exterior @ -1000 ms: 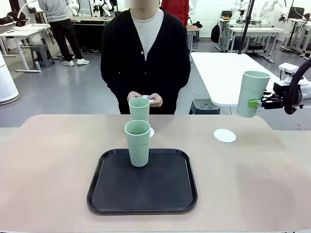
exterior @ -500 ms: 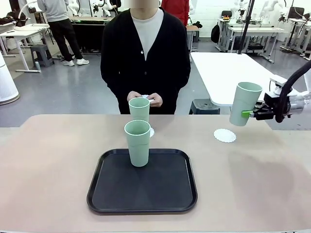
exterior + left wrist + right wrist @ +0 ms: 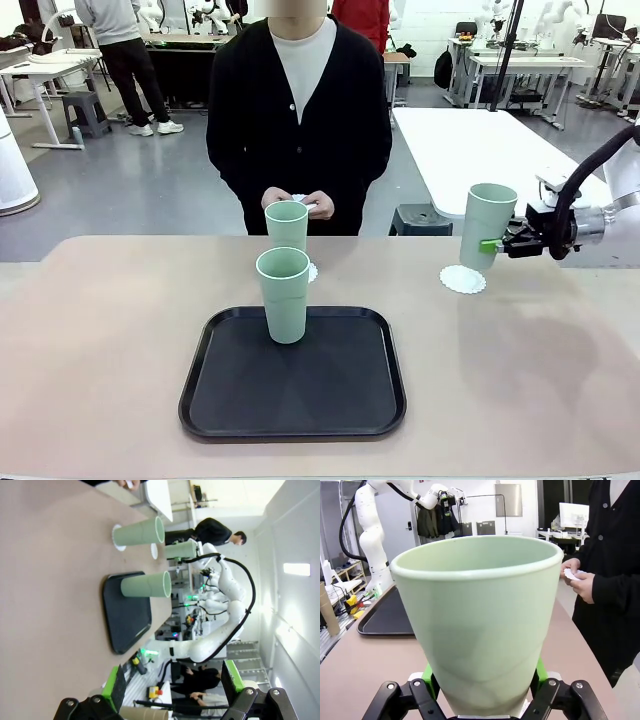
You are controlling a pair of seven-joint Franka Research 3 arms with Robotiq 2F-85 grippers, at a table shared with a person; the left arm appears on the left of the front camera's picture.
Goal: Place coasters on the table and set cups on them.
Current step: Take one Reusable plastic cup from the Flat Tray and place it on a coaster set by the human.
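My right gripper (image 3: 494,244) is shut on a mint-green cup (image 3: 487,225), slightly tilted, its base just over a white scalloped coaster (image 3: 462,280) on the beige table (image 3: 100,330). Up close, that cup (image 3: 477,620) sits between the green pads (image 3: 429,675). A second cup (image 3: 287,226) stands on another coaster (image 3: 312,272) at the far side. A third cup (image 3: 284,295) stands on the black tray (image 3: 340,400). The person's hands (image 3: 300,203) hold something small and white. My left gripper (image 3: 175,685) is open and holds nothing, off the table's side.
The black tray lies at the table's middle front. The person stands at the far edge behind the middle cup. A white table (image 3: 460,150) stands beyond the far right corner. Bare tabletop lies left and right of the tray.
My right gripper has carried the cup leftward and down, from above the table's right edge to just over the right coaster. The other cups and the person's hands stayed put.
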